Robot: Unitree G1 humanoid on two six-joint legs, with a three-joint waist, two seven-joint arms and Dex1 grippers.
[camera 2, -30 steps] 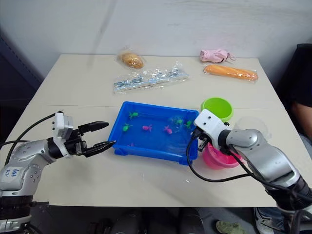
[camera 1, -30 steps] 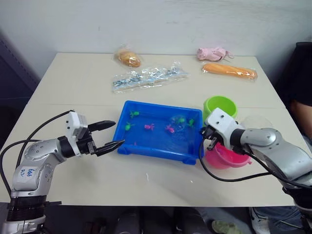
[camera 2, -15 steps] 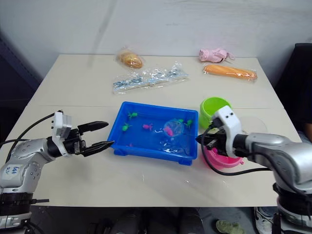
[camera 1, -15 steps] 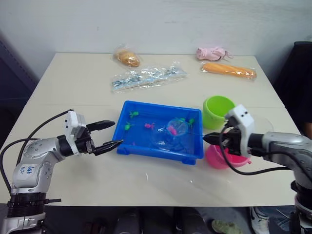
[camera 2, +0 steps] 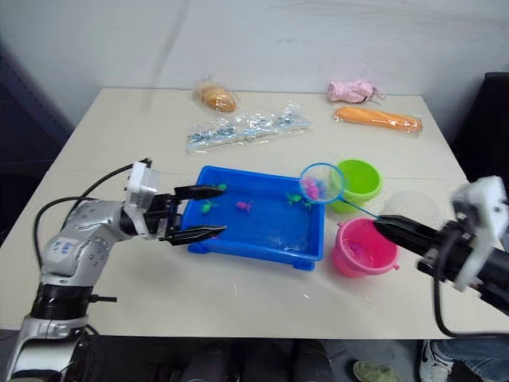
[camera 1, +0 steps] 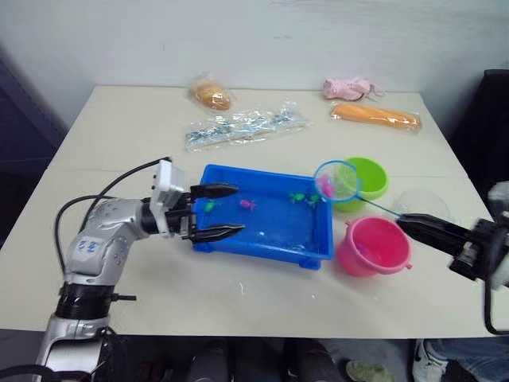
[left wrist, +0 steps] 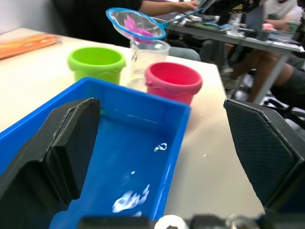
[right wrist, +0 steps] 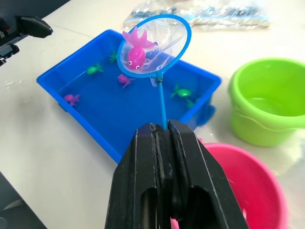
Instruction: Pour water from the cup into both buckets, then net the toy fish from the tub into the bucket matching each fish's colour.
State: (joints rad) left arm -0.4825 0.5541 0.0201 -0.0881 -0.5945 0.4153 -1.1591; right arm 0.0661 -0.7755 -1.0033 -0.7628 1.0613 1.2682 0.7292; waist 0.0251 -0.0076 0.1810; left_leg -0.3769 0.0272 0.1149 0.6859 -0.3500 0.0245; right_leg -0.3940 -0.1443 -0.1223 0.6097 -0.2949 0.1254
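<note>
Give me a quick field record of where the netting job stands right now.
net: lifted above the tub's right end, handle gripped by right claw
catch: one pink fish in the mesh
tub: holds water, pink and green fish
pink bucket: just right of tub
green bucket: behind the pink one
left claw: open, at tub's left edge

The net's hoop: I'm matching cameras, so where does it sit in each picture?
Left eye: net above the tub's right end.
Right eye: same spot.
Left wrist: above the buckets.
Right wrist: over the tub, pink fish inside.
Shared landmark: green bucket.
</note>
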